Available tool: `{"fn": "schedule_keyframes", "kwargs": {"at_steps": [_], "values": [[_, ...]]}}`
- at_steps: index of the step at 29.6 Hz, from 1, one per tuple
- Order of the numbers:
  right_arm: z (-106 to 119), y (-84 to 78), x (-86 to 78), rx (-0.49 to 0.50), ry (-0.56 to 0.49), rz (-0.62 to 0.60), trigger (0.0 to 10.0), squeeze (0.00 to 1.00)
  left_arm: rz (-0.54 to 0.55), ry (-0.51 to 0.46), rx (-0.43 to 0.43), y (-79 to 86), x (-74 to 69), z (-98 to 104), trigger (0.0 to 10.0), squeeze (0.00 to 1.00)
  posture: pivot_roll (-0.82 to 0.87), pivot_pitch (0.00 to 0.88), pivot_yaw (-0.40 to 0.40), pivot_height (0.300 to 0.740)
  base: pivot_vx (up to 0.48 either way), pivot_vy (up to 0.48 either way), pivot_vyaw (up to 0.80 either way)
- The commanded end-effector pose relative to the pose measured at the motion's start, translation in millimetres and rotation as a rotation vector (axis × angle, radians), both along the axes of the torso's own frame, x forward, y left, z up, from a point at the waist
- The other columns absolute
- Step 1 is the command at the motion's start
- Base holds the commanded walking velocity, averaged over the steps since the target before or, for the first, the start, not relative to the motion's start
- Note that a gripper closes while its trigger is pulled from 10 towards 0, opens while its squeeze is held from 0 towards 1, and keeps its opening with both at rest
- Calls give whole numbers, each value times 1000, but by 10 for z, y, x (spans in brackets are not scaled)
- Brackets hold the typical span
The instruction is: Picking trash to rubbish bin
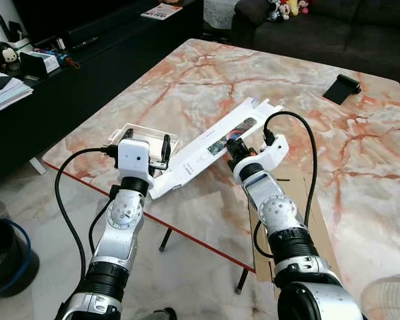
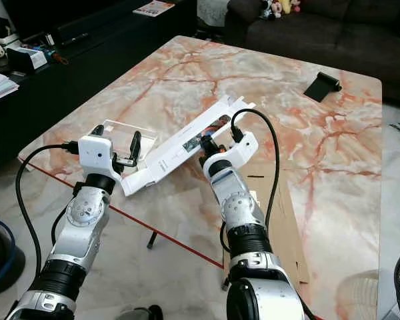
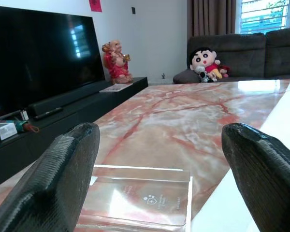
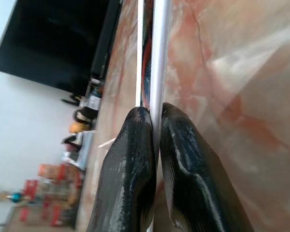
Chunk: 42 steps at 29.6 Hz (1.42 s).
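Right gripper (image 4: 153, 145) jaws clamped tight on the edge of the long white cardboard box (image 1: 207, 150), flattened and printed, pinched about midway along its right side. Box lying diagonally across the near part of the marble counter (image 1: 207, 73), near end just short of the counter's near edge, far end with its flaps open toward the middle.

Left gripper (image 1: 141, 148) jaws spread wide open, holding nothing, sitting just left of the box's near end. Right in front of it, a clear plastic package (image 3: 140, 198), flat on the counter near the left corner.

Further out: brown cardboard sheet (image 2: 287, 220) flat on the counter's near right side, under the right arm. Small black object (image 1: 341, 88) at the far right of the counter, can't tell what exactly. Dark sofa (image 1: 333, 27) beyond the far edge with stuffed toys (image 3: 207, 63) on it. Big TV (image 3: 38, 53) and low black TV stand (image 1: 87, 73) off to the left, red figurine (image 3: 116, 60) on top. Dark round bin (image 1: 3, 257) on the floor, near left.
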State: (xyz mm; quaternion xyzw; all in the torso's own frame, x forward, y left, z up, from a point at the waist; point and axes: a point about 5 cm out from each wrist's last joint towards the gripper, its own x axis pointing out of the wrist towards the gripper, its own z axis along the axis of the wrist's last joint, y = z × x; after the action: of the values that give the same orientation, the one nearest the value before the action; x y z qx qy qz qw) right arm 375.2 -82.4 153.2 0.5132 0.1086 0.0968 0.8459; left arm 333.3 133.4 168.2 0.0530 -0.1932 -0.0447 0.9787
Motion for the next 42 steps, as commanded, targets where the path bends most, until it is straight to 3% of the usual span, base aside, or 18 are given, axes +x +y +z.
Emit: {"fn": "schedule_keyframes", "kwargs": {"at_steps": [1, 3, 4, 8, 38, 39, 40, 42], "values": [[330, 478, 9, 115, -58, 92, 10000, 0, -11, -7, -6, -10, 10, 24, 10000, 0, 152, 82, 21, 740, 0, 0, 0], [330, 478, 10, 116, -58, 93, 10000, 0, -11, -7, -6, -10, 10, 24, 10000, 0, 152, 82, 21, 740, 0, 0, 0], [424, 442, 21, 174, -92, 79, 10000, 0, -15, -11, -4, -8, 8, 30, 10000, 0, 157, 69, 22, 740, 0, 0, 0], [541, 380, 48, 222, -129, 58, 10000, 0, -19, -14, -3, -11, 7, 34, 10000, 0, 156, 64, 23, 740, 0, 0, 0], [572, 359, 58, 230, -137, 54, 10000, 0, -20, -14, -3, -13, 7, 34, 10000, 0, 156, 63, 23, 740, 0, 0, 0], [713, 52, 137, 22, -264, -53, 10000, 0, -23, -21, -9, -44, 2, 42, 10000, 0, 151, 77, 20, 740, 0, 0, 0], [744, -52, 146, -97, -317, -90, 10000, 0, -24, -25, -12, -56, -1, 46, 10000, 0, 152, 78, 20, 740, 0, 0, 0], [716, -41, 139, -120, -316, -89, 10000, 0, -24, -26, -12, -55, -2, 47, 10000, 0, 152, 80, 20, 740, 0, 0, 0]]}}
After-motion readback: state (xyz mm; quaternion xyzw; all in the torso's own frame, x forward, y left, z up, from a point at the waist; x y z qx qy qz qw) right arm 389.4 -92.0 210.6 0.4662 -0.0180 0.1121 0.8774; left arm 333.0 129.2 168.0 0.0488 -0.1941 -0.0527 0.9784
